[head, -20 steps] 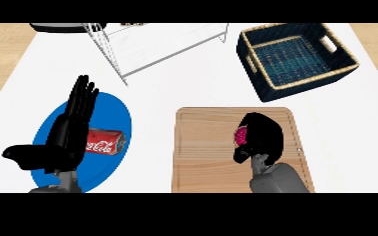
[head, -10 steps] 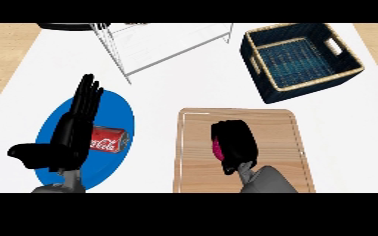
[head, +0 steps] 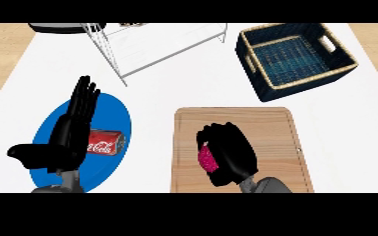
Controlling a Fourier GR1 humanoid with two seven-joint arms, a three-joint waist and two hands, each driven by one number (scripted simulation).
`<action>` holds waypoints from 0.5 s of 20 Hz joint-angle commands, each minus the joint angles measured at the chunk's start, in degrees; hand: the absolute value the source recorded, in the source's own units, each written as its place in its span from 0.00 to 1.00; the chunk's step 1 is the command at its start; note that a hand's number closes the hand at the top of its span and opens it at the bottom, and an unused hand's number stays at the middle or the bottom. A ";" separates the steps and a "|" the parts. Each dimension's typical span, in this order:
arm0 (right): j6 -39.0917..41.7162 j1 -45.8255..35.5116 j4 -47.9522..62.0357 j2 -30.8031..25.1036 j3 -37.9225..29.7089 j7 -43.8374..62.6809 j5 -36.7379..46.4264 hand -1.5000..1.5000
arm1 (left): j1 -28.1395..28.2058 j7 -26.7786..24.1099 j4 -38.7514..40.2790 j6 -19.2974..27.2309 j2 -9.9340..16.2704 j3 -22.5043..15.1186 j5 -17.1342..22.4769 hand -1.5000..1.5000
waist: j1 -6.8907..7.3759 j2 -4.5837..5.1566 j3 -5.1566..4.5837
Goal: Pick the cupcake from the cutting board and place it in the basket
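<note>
1 cupcake [head: 207, 159], 1 basket [head: 297, 60], 1 cutting board [head: 280, 130]

Right hand [head: 230, 152] curls round cupcake [head: 207, 159] over cutting board [head: 280, 130].

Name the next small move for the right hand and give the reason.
Probably lift straight up. The right hand is curled round the pink cupcake, low over the cutting board, while the basket sits apart at the upper right. Rising first should clear the board and the basket's wall before carrying it across.
</note>
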 commanded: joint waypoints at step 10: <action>12.61 8.32 -46.60 -0.72 -8.68 9.63 -18.75 1.00 | 1.07 -0.56 -0.16 -1.65 1.23 2.31 1.56 0.50 | -0.65 -0.13 0.03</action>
